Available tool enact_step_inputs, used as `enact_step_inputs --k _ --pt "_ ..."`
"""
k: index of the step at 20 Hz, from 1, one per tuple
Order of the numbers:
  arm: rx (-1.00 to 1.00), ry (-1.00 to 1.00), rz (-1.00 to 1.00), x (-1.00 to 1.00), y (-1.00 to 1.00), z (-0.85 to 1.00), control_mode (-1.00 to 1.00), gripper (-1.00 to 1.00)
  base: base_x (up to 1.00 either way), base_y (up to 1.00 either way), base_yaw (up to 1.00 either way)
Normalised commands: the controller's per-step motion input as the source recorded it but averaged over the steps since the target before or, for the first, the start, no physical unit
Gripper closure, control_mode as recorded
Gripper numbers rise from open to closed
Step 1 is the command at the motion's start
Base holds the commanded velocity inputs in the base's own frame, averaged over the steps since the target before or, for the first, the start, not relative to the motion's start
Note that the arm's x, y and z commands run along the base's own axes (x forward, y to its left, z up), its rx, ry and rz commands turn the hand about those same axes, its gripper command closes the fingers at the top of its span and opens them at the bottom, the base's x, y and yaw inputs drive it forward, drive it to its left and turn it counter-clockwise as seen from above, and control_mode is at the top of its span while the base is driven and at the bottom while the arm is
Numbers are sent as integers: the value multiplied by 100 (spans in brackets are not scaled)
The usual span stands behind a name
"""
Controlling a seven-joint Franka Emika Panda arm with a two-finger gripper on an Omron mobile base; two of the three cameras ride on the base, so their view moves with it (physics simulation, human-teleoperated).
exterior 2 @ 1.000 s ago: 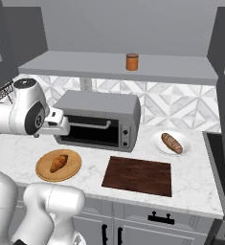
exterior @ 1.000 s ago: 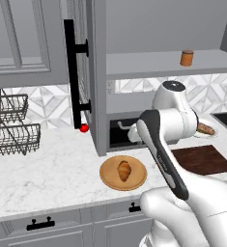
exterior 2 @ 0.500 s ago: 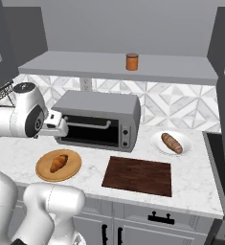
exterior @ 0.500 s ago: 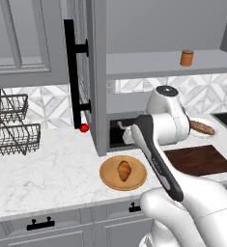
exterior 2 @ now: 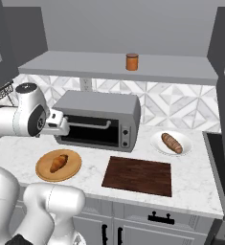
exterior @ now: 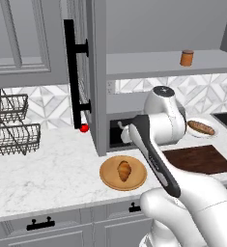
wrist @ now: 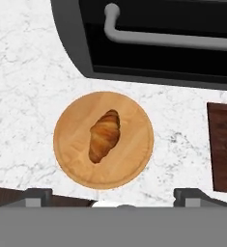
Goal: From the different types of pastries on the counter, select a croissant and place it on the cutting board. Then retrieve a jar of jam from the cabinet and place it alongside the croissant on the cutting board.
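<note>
1. Since a second ago the arm has swung its hand over toward the round board (wrist: 71,154), and the hand view looks straight down on it; nothing on the counter (exterior: 47,178) has shifted.
2. Sitting at the centre of that round tan board is the croissant (wrist: 104,135), with its long axis running from about 1 o'clock to 7 o'clock in the hand view.
3. From the croissant, the dark cutting board (exterior 2: 138,175) lies at 3 o'clock, apart from the round board, and has nothing on it.
4. At 12 o'clock from the croissant stands the toaster oven (exterior 2: 97,119), close behind the round board.
5. Two finger tips (wrist: 35,195) show at the bottom corners of the hand view, set far apart, so the jaws look wide and hold nothing; the gripper itself is hard to make out in the base views.
6. On its white plate (exterior 2: 157,139) the long loaf-shaped pastry (exterior 2: 171,143) lies well to the right; the jam jar (exterior 2: 131,61) stands on the cabinet shelf (exterior 2: 85,64).
7. Risks, as I judge them: coming down with the fingers along the croissant's length instead of across it could pinch a tapered end and let it slip; a descent drifting toward 12 o'clock could knock the oven handle (wrist: 173,38).
</note>
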Motion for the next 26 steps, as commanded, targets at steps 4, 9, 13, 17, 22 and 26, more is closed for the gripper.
enact_step_inputs --k 4,9,13,17,22,26 --pt "0 -2 0 73 0 -35 -100 -100 0 0 0" --pt "0 -2 0 43 1 -12 -100 -100 0 0 0" --pt "-2 -1 0 0 14 -46 -100 -100 0 0 0" --pt "-4 -1 0 0 26 -66 -100 -100 0 0 0" --pt "-1 0 0 0 9 -25 -100 -100 0 0 0" --pt "-2 -2 0 4 0 -49 -100 -100 0 0 0"
